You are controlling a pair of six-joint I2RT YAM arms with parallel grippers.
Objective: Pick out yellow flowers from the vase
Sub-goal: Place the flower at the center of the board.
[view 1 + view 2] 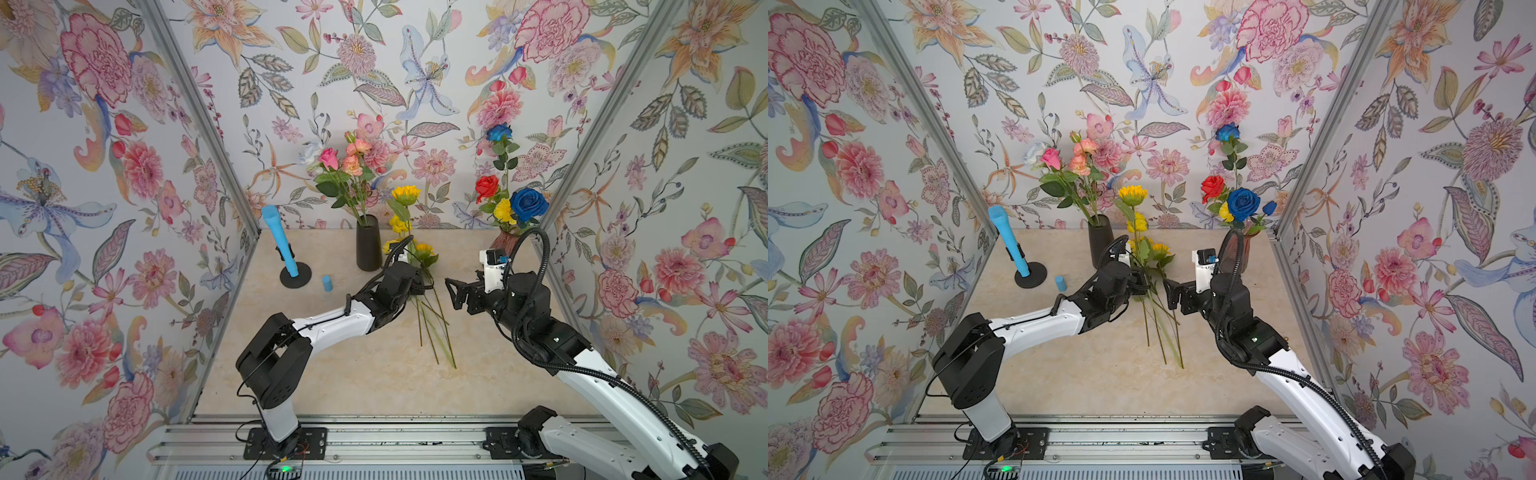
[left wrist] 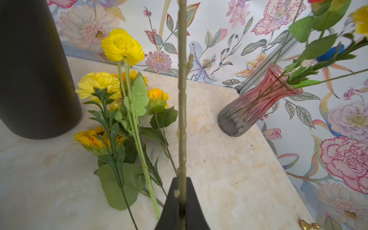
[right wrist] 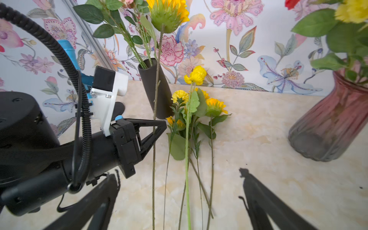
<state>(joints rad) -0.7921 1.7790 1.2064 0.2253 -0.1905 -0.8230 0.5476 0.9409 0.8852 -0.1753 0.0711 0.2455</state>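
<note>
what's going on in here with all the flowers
A two-armed robot is pulling the yellow ones out of the pink glass vase. The left gripper is shut on the stem of a sunflower and holds it upright above the table. The right gripper is open and empty beside it. Several yellow flowers already lie in a pile on the table. One yellow bloom is left in the vase among a red rose and blue roses.
</note>
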